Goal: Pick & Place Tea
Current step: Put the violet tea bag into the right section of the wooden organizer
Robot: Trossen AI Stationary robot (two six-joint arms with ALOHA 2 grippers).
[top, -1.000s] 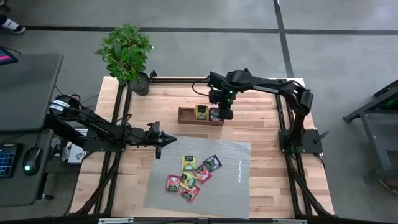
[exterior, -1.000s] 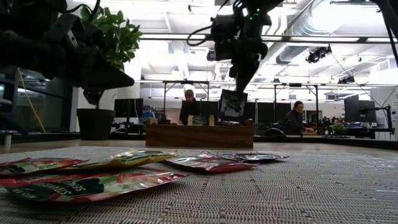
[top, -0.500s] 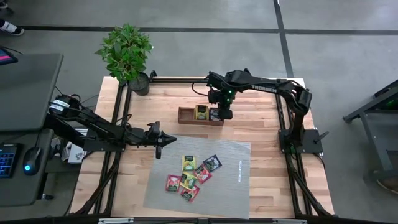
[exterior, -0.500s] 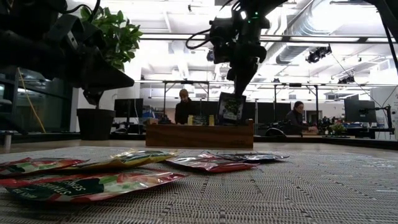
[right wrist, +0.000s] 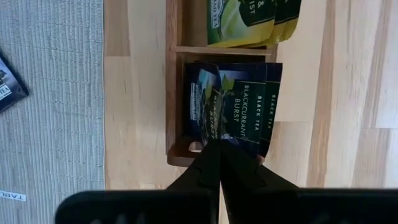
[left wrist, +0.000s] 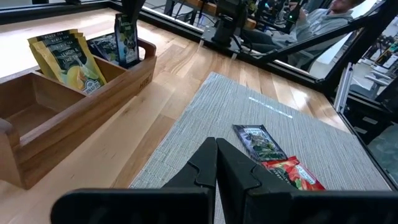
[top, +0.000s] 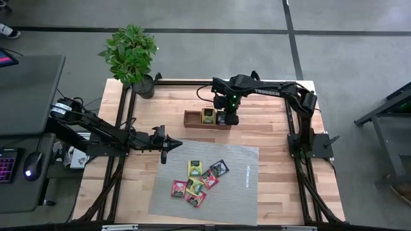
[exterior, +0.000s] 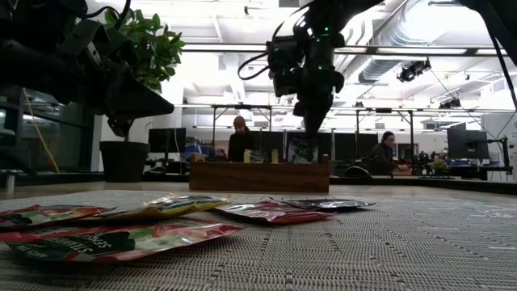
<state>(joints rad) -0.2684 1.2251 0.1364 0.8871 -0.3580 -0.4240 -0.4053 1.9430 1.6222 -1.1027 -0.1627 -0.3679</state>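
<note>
Right now the right hand (top: 228, 119) is down over the wooden tray (top: 192, 119) at the far side of the desk (top: 270, 128), its fingers clenched on a dark tea sachet (right wrist: 211, 118) that stands on edge in the end compartment, just beside other dark sachets (right wrist: 249, 112) already there. Yellow sachets (top: 208, 115) fill the middle compartment next to it. More tea sachets (top: 196, 179), red, yellow and dark, lie scattered flat on the grey mat (top: 237, 192), well apart from that hand. The left hand (top: 164, 144) hangs clenched and empty near the mat's far left corner. A potted plant (top: 131, 54) stands at the desk's far left corner.
</note>
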